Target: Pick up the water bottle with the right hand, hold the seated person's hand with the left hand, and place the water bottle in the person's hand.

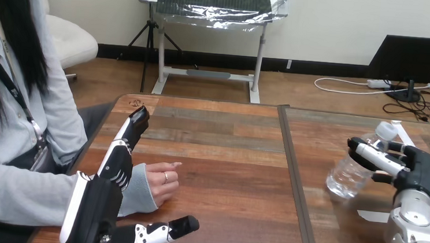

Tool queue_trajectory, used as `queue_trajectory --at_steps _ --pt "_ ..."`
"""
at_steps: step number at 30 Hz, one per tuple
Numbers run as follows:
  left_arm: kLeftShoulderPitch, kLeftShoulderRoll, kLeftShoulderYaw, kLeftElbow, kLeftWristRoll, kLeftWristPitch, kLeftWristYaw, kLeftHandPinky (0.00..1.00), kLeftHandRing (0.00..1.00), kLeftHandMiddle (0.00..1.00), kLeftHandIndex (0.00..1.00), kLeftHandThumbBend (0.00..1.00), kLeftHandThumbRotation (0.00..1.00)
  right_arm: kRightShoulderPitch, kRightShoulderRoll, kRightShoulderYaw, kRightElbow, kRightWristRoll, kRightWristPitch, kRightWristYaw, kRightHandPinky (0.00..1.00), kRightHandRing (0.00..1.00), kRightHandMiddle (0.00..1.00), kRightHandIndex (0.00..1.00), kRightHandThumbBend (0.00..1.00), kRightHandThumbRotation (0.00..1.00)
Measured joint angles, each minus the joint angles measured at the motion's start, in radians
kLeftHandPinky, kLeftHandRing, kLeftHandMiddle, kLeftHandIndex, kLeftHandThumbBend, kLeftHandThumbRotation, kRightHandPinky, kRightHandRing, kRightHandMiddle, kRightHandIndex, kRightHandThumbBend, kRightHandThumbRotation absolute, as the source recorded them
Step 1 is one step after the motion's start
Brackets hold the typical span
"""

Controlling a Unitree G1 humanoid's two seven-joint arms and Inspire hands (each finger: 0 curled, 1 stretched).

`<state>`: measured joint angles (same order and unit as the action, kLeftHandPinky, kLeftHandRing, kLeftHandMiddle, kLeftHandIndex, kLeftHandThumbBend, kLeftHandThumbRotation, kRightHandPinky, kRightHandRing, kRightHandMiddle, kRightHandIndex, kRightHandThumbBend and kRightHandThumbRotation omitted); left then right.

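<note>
A clear plastic water bottle with a white cap leans at the right of the table, cap pointing up and to the right. My right hand is shut on it, with fingers and thumb wrapped round its upper half. Whether its base touches the wood I cannot tell. The person's hand rests curled on the table at the left, coming out of a grey sleeve. My left hand is open beside that wrist: straight fingers reach up along the far side of the sleeve, and the thumb points right on the near side.
The wooden table has a dark seam running front to back down its middle. Strips of white tape lie on the right half near my right arm. The person sits at the left edge.
</note>
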<state>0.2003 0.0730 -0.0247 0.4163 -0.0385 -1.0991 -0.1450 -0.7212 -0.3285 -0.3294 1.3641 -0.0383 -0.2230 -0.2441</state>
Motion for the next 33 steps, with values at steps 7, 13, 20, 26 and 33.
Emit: queue_trajectory --at_steps 7,13,20,26,33 --pt "0.000 -0.003 0.001 0.000 0.006 0.000 0.005 0.98 0.96 0.95 0.93 1.00 0.22 0.000 0.013 -0.011 0.000 0.023 -0.039 0.034 0.40 0.44 0.48 0.41 0.78 0.00" --pt "0.000 -0.014 0.017 0.000 0.052 0.000 0.040 0.96 0.95 0.94 0.92 1.00 0.23 0.000 0.020 -0.024 0.000 0.042 -0.077 0.076 0.39 0.43 0.47 0.40 0.77 0.00" --pt "0.000 -0.033 0.065 -0.004 0.180 0.007 0.124 0.92 0.93 0.92 0.91 1.00 0.26 0.000 0.022 -0.025 0.000 0.044 -0.120 0.103 0.38 0.41 0.45 0.39 0.76 0.00" --pt "0.002 -0.044 0.109 -0.040 0.324 0.061 0.217 0.88 0.92 0.92 0.91 1.00 0.32 0.001 0.022 -0.036 0.000 0.073 -0.159 0.149 0.37 0.41 0.45 0.39 0.73 0.00" --pt "0.009 -0.041 0.139 -0.109 0.460 0.141 0.307 0.84 0.91 0.92 0.92 1.00 0.34 0.003 0.022 -0.044 0.000 0.104 -0.200 0.195 0.34 0.38 0.44 0.39 0.73 0.00"
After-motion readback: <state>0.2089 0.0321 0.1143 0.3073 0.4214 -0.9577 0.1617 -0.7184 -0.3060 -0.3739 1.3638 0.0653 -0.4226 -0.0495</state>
